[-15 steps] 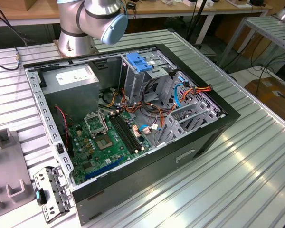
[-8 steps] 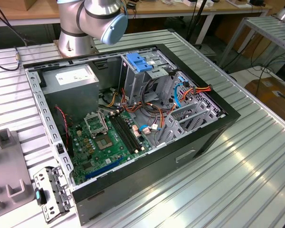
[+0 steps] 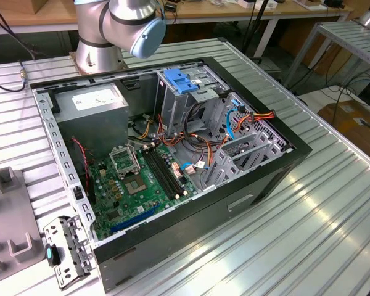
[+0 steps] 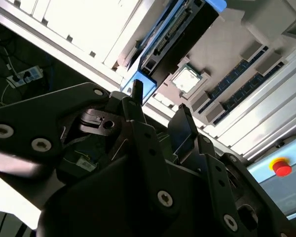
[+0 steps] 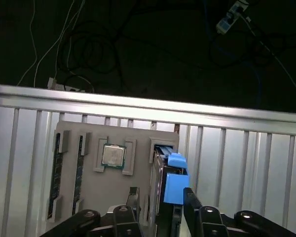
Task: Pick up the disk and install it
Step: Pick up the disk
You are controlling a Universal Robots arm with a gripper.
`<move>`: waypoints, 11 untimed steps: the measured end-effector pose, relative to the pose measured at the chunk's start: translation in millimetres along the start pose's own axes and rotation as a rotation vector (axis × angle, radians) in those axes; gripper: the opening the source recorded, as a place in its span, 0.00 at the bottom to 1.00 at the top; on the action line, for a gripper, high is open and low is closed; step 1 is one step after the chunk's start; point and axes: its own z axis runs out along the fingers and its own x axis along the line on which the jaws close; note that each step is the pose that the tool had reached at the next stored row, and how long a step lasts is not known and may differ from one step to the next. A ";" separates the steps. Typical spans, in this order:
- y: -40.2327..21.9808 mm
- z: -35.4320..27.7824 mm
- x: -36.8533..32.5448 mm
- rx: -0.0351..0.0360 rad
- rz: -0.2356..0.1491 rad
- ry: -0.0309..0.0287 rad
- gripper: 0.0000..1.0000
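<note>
"Disk (image 5: 173, 163) on edge in the grey tray (image 5: 89, 197) on the bench (image 5: 237, 148) — its near end is hidden behind the end effector (image 5: 161, 196)."
"Got hold of it?"
"No, nothing gripped. Fingers (image 5: 191, 197) part open, one on either side of the blue rail — whether they touch it, I can't tell."
"Second wrist view?"
"Same: disk (image 4: 180, 29) just beyond the parted end effector (image 4: 159, 98)."

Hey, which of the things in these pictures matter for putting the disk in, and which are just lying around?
Job in hand: disk, standing in the grey holder; gripper, fingers open either side of it; open computer case.
Lying about: processor chip, memory sticks, red button, power strip.
</note>
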 end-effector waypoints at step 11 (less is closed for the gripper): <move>4.8 16.3 -8.9 -0.0039 0.106 -0.0054 0.56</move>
